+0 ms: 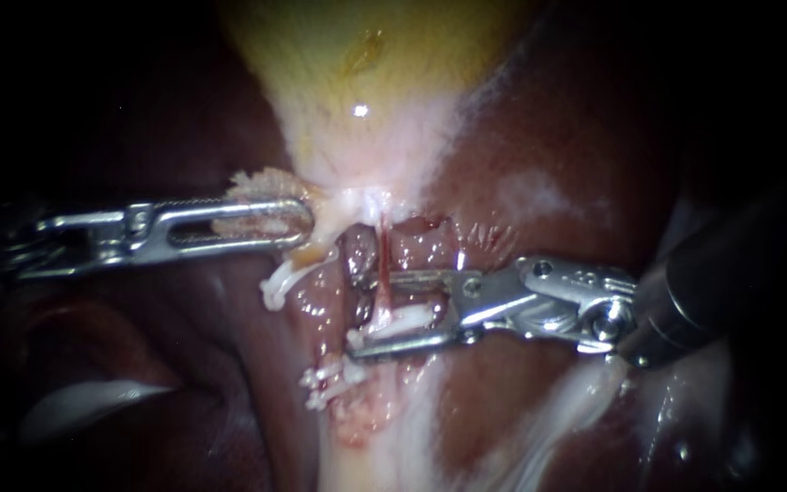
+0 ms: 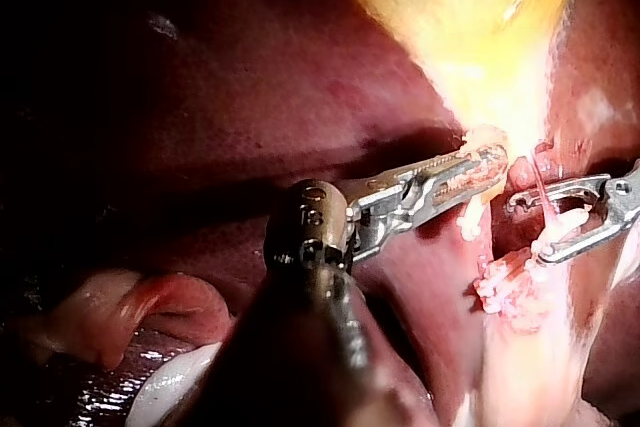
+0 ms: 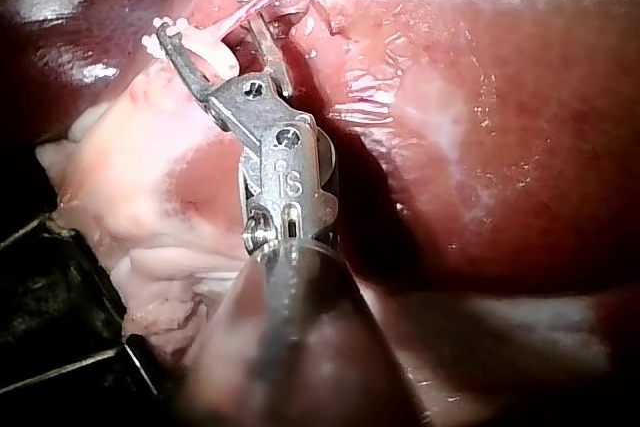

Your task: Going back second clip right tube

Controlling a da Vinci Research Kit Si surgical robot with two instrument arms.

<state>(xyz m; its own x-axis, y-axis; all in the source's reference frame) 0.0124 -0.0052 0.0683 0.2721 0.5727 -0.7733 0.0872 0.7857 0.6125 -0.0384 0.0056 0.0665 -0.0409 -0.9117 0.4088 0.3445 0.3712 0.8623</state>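
The yellow gallbladder narrows down to a pale neck. My left instrument comes in level from the left, its slotted jaws shut on pale tissue at that neck; the left wrist view shows this hold too. Below the neck a thin red tube runs downward. My right instrument reaches in from the right with its jaws open, one on each side of the tube. A white clip lies across the tube between them. In the right wrist view the jaws stand apart around pink tissue.
Dark red liver lies on both sides. White clips hang below the left jaws and lower down. A pale band of tissue runs down from the tube. The right shaft fills the right edge.
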